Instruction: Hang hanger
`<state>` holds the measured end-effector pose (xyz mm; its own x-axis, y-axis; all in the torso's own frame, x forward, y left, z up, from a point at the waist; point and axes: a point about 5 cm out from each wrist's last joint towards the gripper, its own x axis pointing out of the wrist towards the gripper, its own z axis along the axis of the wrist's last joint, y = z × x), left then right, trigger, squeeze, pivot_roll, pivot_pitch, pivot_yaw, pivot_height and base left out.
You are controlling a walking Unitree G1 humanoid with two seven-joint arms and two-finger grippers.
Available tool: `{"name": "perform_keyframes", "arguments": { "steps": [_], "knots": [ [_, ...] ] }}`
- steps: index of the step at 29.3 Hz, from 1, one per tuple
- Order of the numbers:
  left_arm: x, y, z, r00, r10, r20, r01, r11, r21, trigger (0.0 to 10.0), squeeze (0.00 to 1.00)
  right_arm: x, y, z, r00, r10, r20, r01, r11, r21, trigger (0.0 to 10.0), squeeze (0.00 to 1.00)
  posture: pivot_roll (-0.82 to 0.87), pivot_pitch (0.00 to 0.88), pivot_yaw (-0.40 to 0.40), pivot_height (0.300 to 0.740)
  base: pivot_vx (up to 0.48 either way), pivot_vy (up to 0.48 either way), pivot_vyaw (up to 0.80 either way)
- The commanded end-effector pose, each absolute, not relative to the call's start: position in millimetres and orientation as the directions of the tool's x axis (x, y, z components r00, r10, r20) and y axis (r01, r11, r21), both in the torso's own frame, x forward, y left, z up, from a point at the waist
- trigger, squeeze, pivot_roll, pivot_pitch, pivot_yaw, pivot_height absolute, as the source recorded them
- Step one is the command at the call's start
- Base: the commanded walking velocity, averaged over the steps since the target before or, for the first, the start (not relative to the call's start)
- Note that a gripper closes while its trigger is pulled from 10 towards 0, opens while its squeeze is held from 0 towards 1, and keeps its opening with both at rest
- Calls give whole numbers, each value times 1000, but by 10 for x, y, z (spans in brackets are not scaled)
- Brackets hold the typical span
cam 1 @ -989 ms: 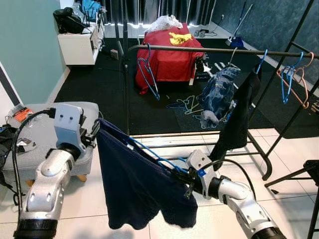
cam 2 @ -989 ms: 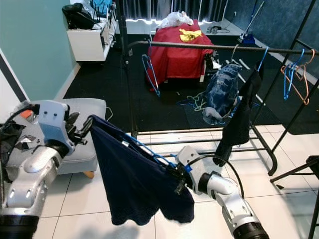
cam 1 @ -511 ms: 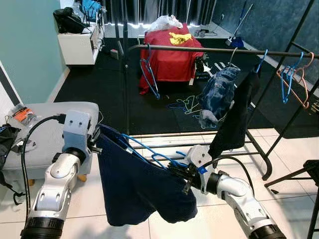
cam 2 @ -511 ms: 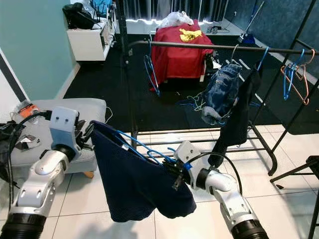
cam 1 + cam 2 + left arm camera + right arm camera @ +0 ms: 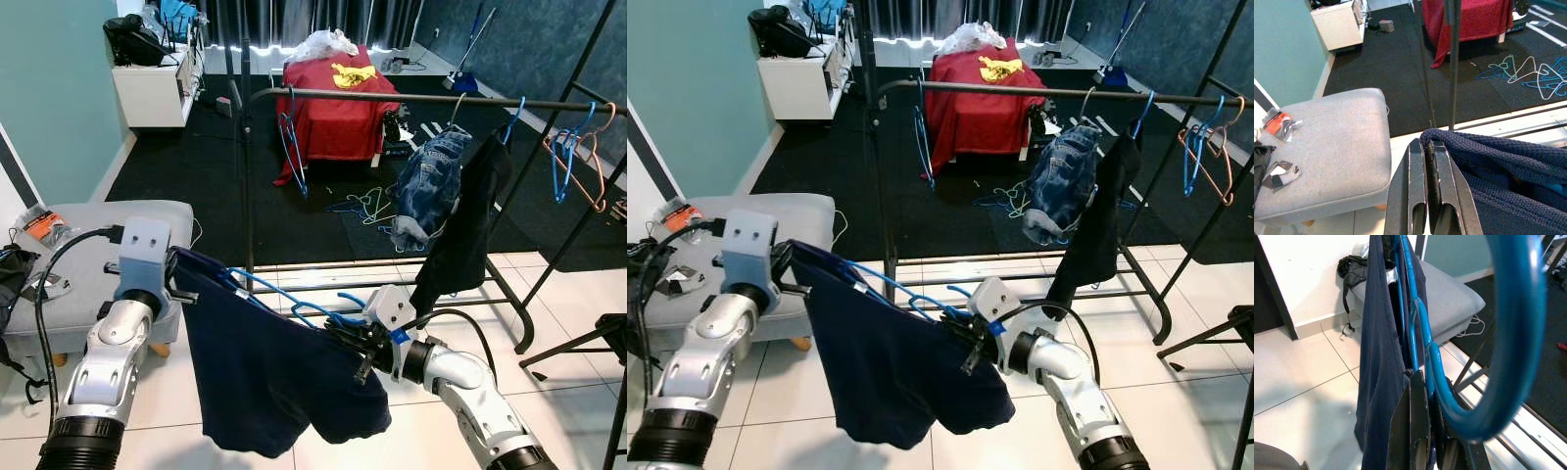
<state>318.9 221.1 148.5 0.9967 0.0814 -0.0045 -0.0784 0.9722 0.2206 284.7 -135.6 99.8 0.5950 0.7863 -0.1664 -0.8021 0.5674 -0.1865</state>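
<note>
1. Left pincer (image 5: pixel 1426 156) clamps the navy garment's (image 5: pixel 265 362) edge at 9 o'clock; fingers pressed together.
2. Right pincer (image 5: pixel 345 343) grips the blue hanger (image 5: pixel 294 305) at 6 o'clock, below the clothes rail (image 5: pixel 392 98).

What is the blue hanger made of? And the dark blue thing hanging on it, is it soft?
The blue hanger looks like smooth, shiny plastic: light glints along its rounded hook. The dark blue garment seems a soft knitted fabric, probably wool or cotton; its bumpy woven texture shows where the left hand pinches its edge, and it droops in folds.
</note>
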Motion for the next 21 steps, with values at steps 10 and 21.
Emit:
{"name": "perform_keyframes", "arguments": {
  "steps": [10,21],
  "knots": [
    [3369,1789,1819,977,-167,135,131,963,236,0,0,2729,-1340,832,527,800,-285,-841,444,-309,10000,0,-3,19,-24,740,0,0,0],
    [3430,1779,1820,977,-173,122,136,955,265,0,0,2790,-1364,954,641,753,-145,-731,542,-414,10000,0,-2,7,-20,740,0,0,0]
  ]
}}
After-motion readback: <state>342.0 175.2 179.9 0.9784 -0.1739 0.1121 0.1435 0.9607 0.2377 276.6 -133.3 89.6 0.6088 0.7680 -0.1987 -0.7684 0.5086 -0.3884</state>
